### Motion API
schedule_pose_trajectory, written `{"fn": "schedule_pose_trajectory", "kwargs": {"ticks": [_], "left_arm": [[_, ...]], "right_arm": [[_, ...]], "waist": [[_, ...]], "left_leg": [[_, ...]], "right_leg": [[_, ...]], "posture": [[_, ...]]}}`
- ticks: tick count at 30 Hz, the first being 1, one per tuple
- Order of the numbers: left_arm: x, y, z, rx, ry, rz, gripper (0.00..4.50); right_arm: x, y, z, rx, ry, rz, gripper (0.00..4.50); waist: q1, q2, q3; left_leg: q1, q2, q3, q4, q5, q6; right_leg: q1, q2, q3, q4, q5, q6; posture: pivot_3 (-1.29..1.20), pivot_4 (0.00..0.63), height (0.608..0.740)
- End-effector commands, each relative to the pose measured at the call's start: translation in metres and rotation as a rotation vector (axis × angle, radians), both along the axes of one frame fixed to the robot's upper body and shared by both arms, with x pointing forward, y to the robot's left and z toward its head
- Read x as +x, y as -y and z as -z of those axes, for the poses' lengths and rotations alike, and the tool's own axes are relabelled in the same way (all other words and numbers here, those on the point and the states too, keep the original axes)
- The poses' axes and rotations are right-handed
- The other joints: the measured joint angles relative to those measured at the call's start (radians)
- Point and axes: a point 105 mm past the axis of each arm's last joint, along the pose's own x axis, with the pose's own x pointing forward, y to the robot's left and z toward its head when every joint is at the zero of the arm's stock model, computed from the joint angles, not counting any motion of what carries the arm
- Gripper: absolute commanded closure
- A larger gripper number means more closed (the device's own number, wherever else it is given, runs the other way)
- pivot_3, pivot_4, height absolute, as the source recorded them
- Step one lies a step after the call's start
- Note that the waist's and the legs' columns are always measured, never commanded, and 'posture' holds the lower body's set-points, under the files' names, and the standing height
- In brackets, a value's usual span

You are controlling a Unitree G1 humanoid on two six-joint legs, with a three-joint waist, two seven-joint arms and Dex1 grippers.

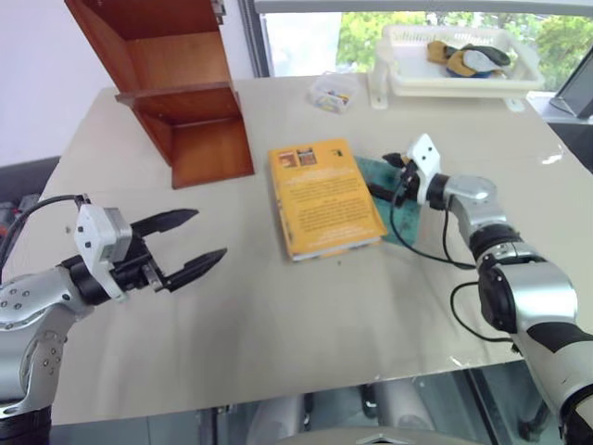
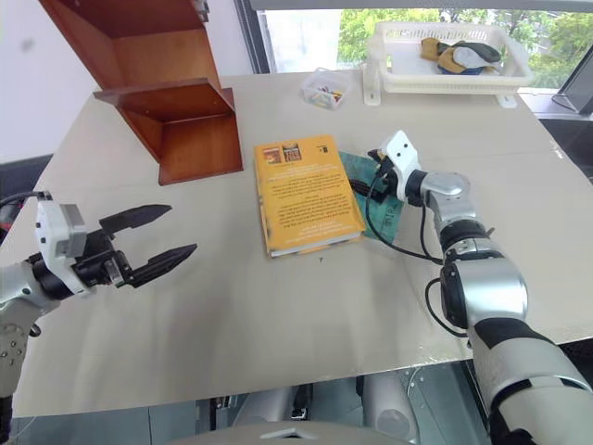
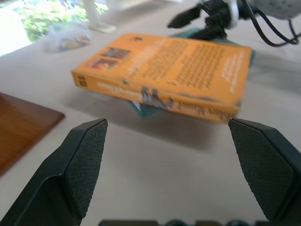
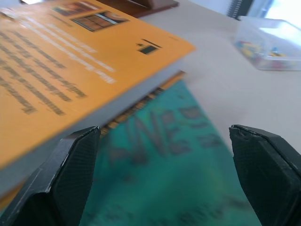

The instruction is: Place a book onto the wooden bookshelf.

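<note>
The book point(image 1: 325, 197) is covering most of a teal-blue book point(image 2: 375, 199) lying under it, so the title there is staying unreadable. The wooden bookshelf point(image 1: 171, 83), beyond the book, is running off the picture's top edge. Contents of the white tray point(image 1: 459, 60) and small clear box point(image 1: 331, 94) are showing too small to identify.

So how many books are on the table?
2. The thick yellow-orange paperback book lies flat mid-table, and the thin teal-blue book sits partly underneath it, sticking out beside the right gripper. More could be hidden inside the reddish-brown wooden bookshelf.
</note>
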Motion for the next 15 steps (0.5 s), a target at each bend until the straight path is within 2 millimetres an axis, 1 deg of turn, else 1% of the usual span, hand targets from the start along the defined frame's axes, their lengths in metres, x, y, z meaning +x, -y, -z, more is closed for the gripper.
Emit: {"fn": "schedule_pose_trajectory", "kwargs": {"ticks": [1, 2, 4, 6, 7, 9, 11, 12, 14, 15], "left_arm": [[0.011, -0.002, 0.009, -0.055, -0.077, -0.041, 0.05], [0.017, -0.003, 0.014, -0.099, -0.12, -0.055, 0.05], [0.026, -0.005, 0.018, -0.152, -0.164, -0.083, 0.05], [0.038, -0.007, 0.03, -0.203, -0.265, -0.125, 0.05], [0.042, -0.003, 0.034, -0.227, -0.292, -0.119, 0.05], [0.052, 0.005, 0.034, -0.344, -0.347, -0.099, 0.05], [0.059, 0.017, 0.036, -0.443, -0.428, -0.056, 0.05], [0.06, 0.025, 0.038, -0.477, -0.469, -0.029, 0.05], [0.059, 0.037, 0.04, -0.554, -0.556, 0.028, 0.05], [0.059, 0.044, 0.041, -0.606, -0.61, 0.064, 0.05]], "right_arm": [[-0.003, 0.038, -0.026, -0.036, 0.107, 0.039, 0.0], [-0.008, 0.053, -0.029, -0.037, 0.109, 0.044, 0.0], [-0.016, 0.071, -0.032, -0.04, 0.108, 0.045, 0.0], [-0.03, 0.091, -0.033, -0.062, 0.101, 0.03, 0.0], [-0.042, 0.102, -0.035, -0.065, 0.09, 0.009, 0.0], [-0.078, 0.115, -0.044, -0.04, 0.061, -0.063, 0.0], [-0.115, 0.115, -0.054, 0.008, 0.0, -0.123, 0.0], [-0.133, 0.111, -0.058, 0.034, -0.038, -0.152, 0.0], [-0.163, 0.101, -0.063, 0.068, -0.107, -0.205, 0.0], [-0.177, 0.096, -0.065, 0.078, -0.134, -0.227, 0.0]], "waist": [[0.002, 0.0, 0.0], [0.005, 0.0, 0.0], [0.005, 0.0, 0.0], [0.004, 0.0, 0.0], [0.002, 0.0, 0.0], [0.004, 0.0, -0.001], [0.028, 0.002, -0.001], [0.026, 0.002, -0.001], [0.026, 0.003, -0.001], [0.023, 0.002, -0.002]], "left_leg": [[0.0, 0.0, 0.0, 0.0, 0.0, 0.0], [0.0, -0.001, 0.0, 0.0, 0.0, 0.0], [0.0, -0.001, -0.001, 0.0, 0.0, 0.0], [0.0, -0.001, -0.001, 0.0, 0.0, 0.0], [0.0, 0.0, -0.001, 0.0, 0.0, 0.0], [0.001, 0.0, 0.0, 0.001, 0.0, 0.001], [-0.002, 0.0, -0.004, 0.003, 0.0, 0.001], [-0.002, 0.0, -0.005, 0.003, 0.0, 0.001], [-0.002, 0.0, -0.001, 0.004, 0.0, 0.001], [-0.001, -0.001, -0.002, 0.005, -0.003, 0.006]], "right_leg": [[0.0, 0.0, 0.0, 0.0, 0.0, 0.0], [0.0, 0.0, -0.001, 0.0, 0.0, 0.0], [0.001, 0.0, -0.002, 0.0, 0.0, 0.0], [0.001, 0.0, -0.004, 0.0, 0.0, 0.0], [0.001, 0.0, -0.004, 0.0, 0.0, 0.0], [0.001, 0.0, -0.003, 0.003, 0.0, 0.0], [0.0, -0.001, -0.004, 0.003, 0.0, 0.0], [0.001, -0.001, -0.006, 0.005, 0.0, 0.0], [0.0, 0.0, -0.004, 0.004, 0.0, 0.001], [0.001, -0.002, -0.005, 0.005, 0.0, 0.001]], "posture": [[0.0, 0.15, 0.74], [0.0, 0.15, 0.74], [0.0, 0.15, 0.74], [0.0, 0.15, 0.74], [0.0, 0.15, 0.74], [0.0, 0.15, 0.74], [0.0, 0.15, 0.74], [0.0, 0.15, 0.74], [0.0, 0.15, 0.74], [0.0, 0.15, 0.74]]}}
